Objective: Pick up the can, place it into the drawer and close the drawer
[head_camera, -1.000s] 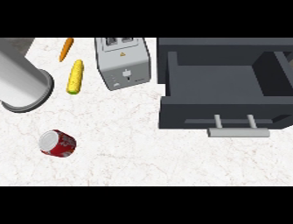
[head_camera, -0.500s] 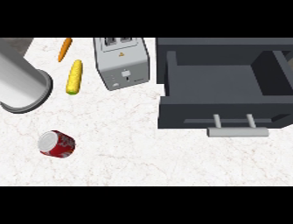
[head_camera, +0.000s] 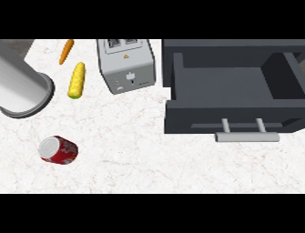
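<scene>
One red can (head_camera: 58, 149) upright on the white marbled table (head_camera: 168, 170), at the lower left, silver end up, touching nothing. Well apart from that, at the right, a dark grey drawer (head_camera: 229, 84) pulled wide open, with a pale bar handle (head_camera: 246, 136) on two posts at the front wall, facing the lower edge.

Just left of the drawer, a silver toaster (head_camera: 126, 68), two slots at the far end, small controls on the near face. Left of the toaster and apart from it, a yellow corn cob (head_camera: 77, 80) lying lengthwise. Farther back, near the table's far edge, an orange carrot (head_camera: 66, 51), tilted, not touching the corn cob.

At the far left, a large white cylinder (head_camera: 7, 77) with a grey rim, slanting in from the upper left corner, round end near the corn cob and farther back than the can. Below that end, a thin dark sliver of a robot hand at the left edge.

Only a sliver of one robot hand in sight, so open, closed or gripping: cannot tell. Can outside the drawer, alone on the table.
</scene>
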{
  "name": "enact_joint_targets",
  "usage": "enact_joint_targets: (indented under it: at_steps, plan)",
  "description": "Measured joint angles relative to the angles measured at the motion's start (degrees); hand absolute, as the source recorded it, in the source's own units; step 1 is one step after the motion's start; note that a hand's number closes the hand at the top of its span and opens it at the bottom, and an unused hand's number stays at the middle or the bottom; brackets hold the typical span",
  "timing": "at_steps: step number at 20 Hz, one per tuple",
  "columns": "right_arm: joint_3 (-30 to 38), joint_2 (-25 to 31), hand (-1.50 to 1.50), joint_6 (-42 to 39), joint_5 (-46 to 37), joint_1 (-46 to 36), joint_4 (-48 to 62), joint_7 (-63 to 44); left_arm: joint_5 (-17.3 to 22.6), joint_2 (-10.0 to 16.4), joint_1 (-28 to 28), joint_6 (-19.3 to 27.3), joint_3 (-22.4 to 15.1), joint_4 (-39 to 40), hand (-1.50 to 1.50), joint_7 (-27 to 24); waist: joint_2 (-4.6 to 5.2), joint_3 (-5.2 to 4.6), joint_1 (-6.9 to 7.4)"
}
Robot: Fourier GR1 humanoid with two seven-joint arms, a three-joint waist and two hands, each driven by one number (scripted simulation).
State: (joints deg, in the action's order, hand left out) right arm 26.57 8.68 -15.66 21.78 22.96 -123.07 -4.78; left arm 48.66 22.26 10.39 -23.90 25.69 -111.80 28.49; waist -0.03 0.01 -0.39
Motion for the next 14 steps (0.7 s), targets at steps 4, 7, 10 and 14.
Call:
enact_joint_targets:
  at_steps: [4,7,10,14]
  plan:
    - [1.04,-1.33,-1.50,-1.41,-0.45,0.16,0.57,0.63,-4.59,-3.12,-1.01,0.10,-2.16,1.57,-1.50,-0.94,-0.01,-0.01,0.08]
    - [2.68,-1.11,-1.50,-2.89,0.98,0.84,-0.08,-0.17,-9.40,-5.24,-2.90,0.82,-4.35,3.58,-1.50,-2.36,0.01,-0.01,0.01]
    - [3.38,-1.88,-1.50,-4.21,0.69,1.27,-0.08,-0.32,-12.07,-5.82,-4.03,-0.39,-4.72,6.76,-1.50,-3.98,0.00,-0.02,0.04]
    - [5.01,-2.92,-1.50,-6.36,1.64,1.99,-0.11,-0.10,-17.01,-7.71,-4.97,-1.16,-6.04,10.00,-1.50,-7.08,0.00,-0.02,0.05]
